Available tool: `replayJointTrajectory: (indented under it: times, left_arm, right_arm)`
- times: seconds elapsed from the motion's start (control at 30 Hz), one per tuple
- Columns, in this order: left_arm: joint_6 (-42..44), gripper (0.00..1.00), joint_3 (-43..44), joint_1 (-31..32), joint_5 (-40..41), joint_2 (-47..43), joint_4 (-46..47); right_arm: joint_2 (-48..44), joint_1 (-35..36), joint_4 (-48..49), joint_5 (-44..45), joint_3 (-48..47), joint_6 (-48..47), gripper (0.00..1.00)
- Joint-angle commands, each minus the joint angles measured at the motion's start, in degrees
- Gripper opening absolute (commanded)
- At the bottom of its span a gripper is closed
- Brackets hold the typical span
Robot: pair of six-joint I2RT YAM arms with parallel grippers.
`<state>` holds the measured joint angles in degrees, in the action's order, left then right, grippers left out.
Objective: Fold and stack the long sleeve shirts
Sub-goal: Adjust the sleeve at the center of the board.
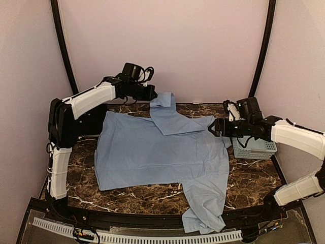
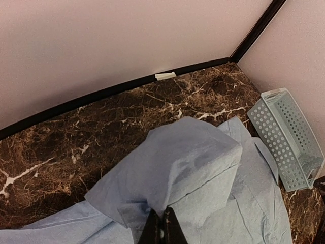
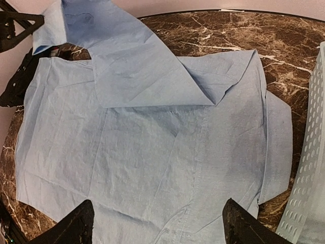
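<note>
A large light blue long sleeve shirt (image 1: 157, 152) lies spread over the dark marble table (image 1: 254, 183). One sleeve (image 1: 205, 208) hangs over the near edge. The other sleeve (image 1: 167, 114) is lifted at the back. My left gripper (image 1: 152, 94) is shut on that sleeve's cuff end and holds it above the table; the wrist view shows the cloth (image 2: 188, 157) draped over the closed fingertips (image 2: 163, 229). My right gripper (image 1: 216, 127) is open and empty above the shirt's right edge, with the shirt body (image 3: 152, 152) between its fingers (image 3: 76, 226). A black shirt is in view at the back left of the table.
A pale blue plastic lattice basket (image 1: 254, 147) sits at the table's right side, just under the right arm; it shows in the left wrist view (image 2: 287, 137) and at the right edge of the right wrist view (image 3: 312, 178). Pink walls close the back and sides.
</note>
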<state>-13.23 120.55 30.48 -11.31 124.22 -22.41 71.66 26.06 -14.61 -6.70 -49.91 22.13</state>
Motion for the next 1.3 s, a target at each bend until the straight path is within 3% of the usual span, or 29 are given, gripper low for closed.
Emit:
replayJointTrajectory:
  times: [0.0,0.17,0.33,0.57,0.67,0.8,1.0,1.27]
  left_arm:
    - [0.52,0.00,0.32,-0.48,-3.35,3.72,2.19]
    - [0.01,0.00,6.40,-0.74,-3.79,12.99,1.43]
    - [-0.20,0.12,13.14,-1.42,-2.05,18.50,1.03]
    - [1.61,0.70,14.37,-2.84,7.65,11.97,-2.05]
    - [2.82,0.82,12.75,-3.04,10.56,6.70,-5.16]
    - [0.71,0.85,-0.49,-2.98,8.24,-2.33,-4.63]
    - [-3.51,0.95,-29.11,-1.64,6.40,-20.68,10.72]
    - [-4.25,0.96,-44.09,-0.40,8.76,-29.92,14.17]
  right_arm:
    - [2.06,-0.34,3.53,-1.10,1.10,0.81,0.84]
    - [3.42,-0.31,4.08,-1.98,1.55,1.14,0.84]
    - [1.90,-0.12,0.40,-2.13,1.57,1.11,0.84]
    - [-5.01,6.89,-7.36,-1.44,5.89,6.04,0.84]
    - [-8.71,12.10,-11.00,-1.95,8.60,8.33,0.84]
    - [-13.53,20.31,-15.53,-3.12,11.24,12.43,0.84]
    - [-17.76,38.14,-20.29,-1.32,13.51,21.89,0.85]
    - [-13.07,55.42,-21.22,0.87,13.13,27.76,0.80]
